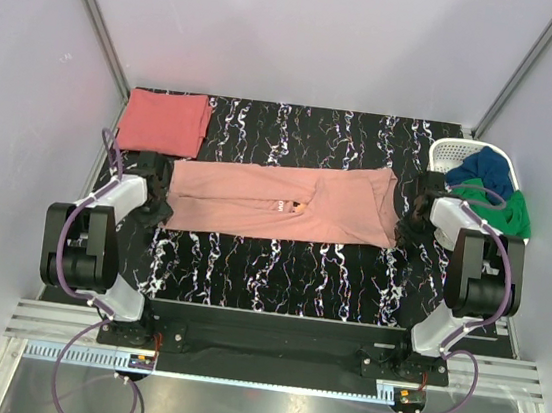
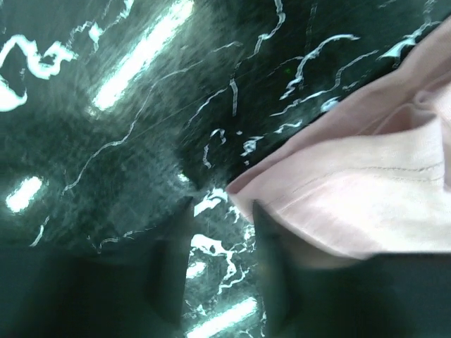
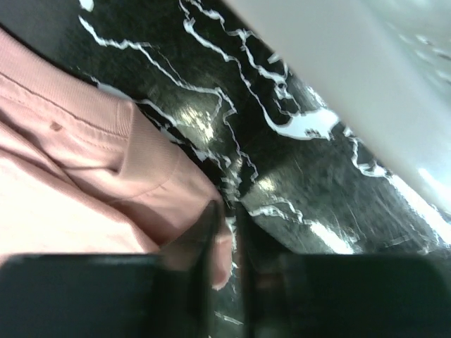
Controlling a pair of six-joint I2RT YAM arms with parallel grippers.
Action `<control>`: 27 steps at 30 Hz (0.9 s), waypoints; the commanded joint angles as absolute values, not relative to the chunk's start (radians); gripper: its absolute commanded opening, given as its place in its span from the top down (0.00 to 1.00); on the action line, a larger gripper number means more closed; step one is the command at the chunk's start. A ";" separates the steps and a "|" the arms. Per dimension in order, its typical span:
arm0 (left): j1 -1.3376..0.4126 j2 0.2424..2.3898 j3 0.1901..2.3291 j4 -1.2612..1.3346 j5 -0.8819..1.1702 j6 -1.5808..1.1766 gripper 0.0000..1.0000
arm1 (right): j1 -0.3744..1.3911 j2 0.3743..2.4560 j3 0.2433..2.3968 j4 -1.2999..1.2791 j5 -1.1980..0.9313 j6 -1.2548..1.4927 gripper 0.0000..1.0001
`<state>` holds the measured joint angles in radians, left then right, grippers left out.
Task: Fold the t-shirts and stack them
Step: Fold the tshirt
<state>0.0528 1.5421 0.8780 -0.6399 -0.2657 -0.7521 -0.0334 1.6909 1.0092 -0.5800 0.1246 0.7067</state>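
Two limp corners are where I'd take the soft pale pink t-shirt (image 1: 247,198), spread across the table (image 1: 249,264): left gripper (image 2: 220,211) parted beside its hem, right gripper (image 3: 225,211) near-closed, possibly pinching cloth.

The table (image 1: 279,267) has a black top with white marble veins, and lamps reflect on it as bright stripes. Pale grey walls (image 1: 308,29) close it on three sides, with thin metal posts (image 1: 93,18) in the far corners. A silver rail (image 1: 45,321) lies along the near edge.
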 commanded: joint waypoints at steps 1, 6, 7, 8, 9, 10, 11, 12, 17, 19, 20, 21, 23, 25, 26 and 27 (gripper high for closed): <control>0.061 1.506 0.948 -0.681 -0.273 -0.738 0.49 | -0.034 1.660 1.101 -0.655 0.132 0.650 0.72; 0.061 1.454 1.046 -0.698 -0.256 -0.660 0.43 | -0.031 1.641 1.204 -0.764 0.192 0.635 0.55; 0.061 1.457 1.058 -0.683 -0.215 -0.646 0.42 | -0.025 1.637 1.241 -0.772 0.196 0.634 0.55; 0.061 1.462 1.074 -0.658 -0.174 -0.599 0.41 | -0.006 1.637 1.262 -0.778 0.213 0.638 0.55; 0.061 1.483 1.083 -0.644 -0.141 -0.585 0.40 | 0.030 1.638 1.287 -0.790 0.216 0.640 0.54; 0.061 1.500 1.100 -0.647 -0.111 -0.575 0.39 | 0.052 1.649 1.337 -0.792 0.212 0.641 0.53; 0.061 1.523 1.130 -0.649 -0.092 -0.551 0.39 | 0.102 1.660 1.366 -0.793 0.193 0.641 0.53; 0.061 1.543 1.149 -0.652 -0.074 -0.543 0.39 | 0.129 1.675 1.397 -0.795 0.189 0.638 0.53; 0.060 1.637 1.213 -0.680 -0.060 -0.522 0.39 | 0.273 1.886 1.704 -0.876 0.209 0.585 0.51; 0.061 1.655 1.226 -0.678 -0.077 -0.517 0.40 | 0.317 1.958 1.794 -0.862 0.204 0.555 0.51; 0.061 1.670 1.226 -0.673 -0.071 -0.511 0.41 | 0.331 1.979 1.814 -0.844 0.181 0.505 0.51; 0.061 1.678 1.226 -0.667 -0.063 -0.508 0.42 | 0.350 2.000 1.850 -0.818 0.161 0.474 0.51; 0.061 1.715 1.232 -0.663 -0.034 -0.491 0.44 | 0.367 2.052 1.879 -0.805 0.159 0.408 0.52; 0.061 1.738 1.230 -0.663 -0.026 -0.486 0.45 | 0.377 2.094 1.905 -0.798 0.144 0.379 0.53; 0.061 1.747 1.226 -0.661 -0.029 -0.482 0.45 | 0.380 2.105 1.908 -0.795 0.117 0.356 0.53; 0.060 1.750 1.220 -0.660 -0.035 -0.479 0.46 | 0.387 2.111 1.901 -0.773 0.104 0.348 0.53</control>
<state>0.0589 1.7340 1.1889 -0.6788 -0.0597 -0.5144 0.3782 2.0903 1.8606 -0.7998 0.1455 0.4438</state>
